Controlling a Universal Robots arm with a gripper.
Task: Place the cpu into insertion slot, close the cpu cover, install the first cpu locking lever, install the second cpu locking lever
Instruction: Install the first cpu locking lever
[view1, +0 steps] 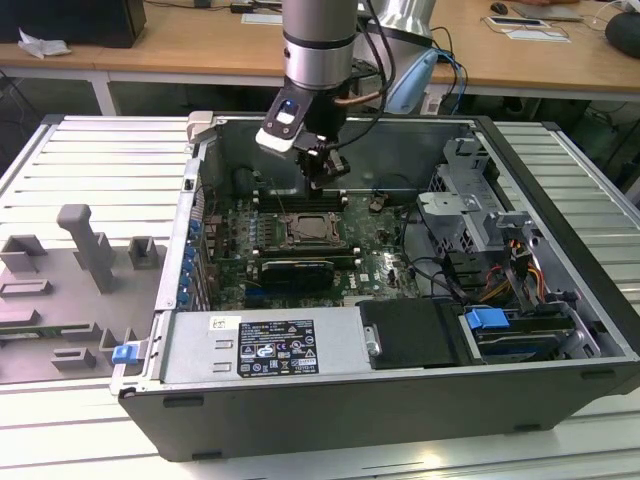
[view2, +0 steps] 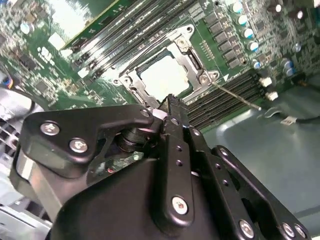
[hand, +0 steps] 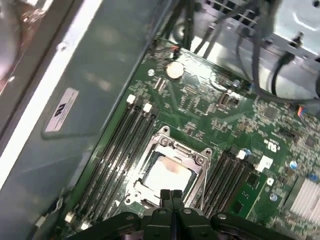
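Gripper (view1: 318, 178) is hanging just above the socket (view1: 313, 229), which is sitting mid-way across the green motherboard (view1: 385, 262) inside the open computer case (view1: 400, 410). Its fingers (hand: 166, 196) are pressing together and gripping nothing. Chip (hand: 167, 172) is lying flat in the socket, its pale face showing through the window of the cover (hand: 202, 161), which is lying down over the socket. Thin metal lever (view2: 237, 96) is sticking out from one socket corner, crossing the memory slots (view2: 210, 107) beside the socket.

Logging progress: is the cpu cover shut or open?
Shut: the cpu cover lies flat, its window framing the seated cpu in both wrist views.
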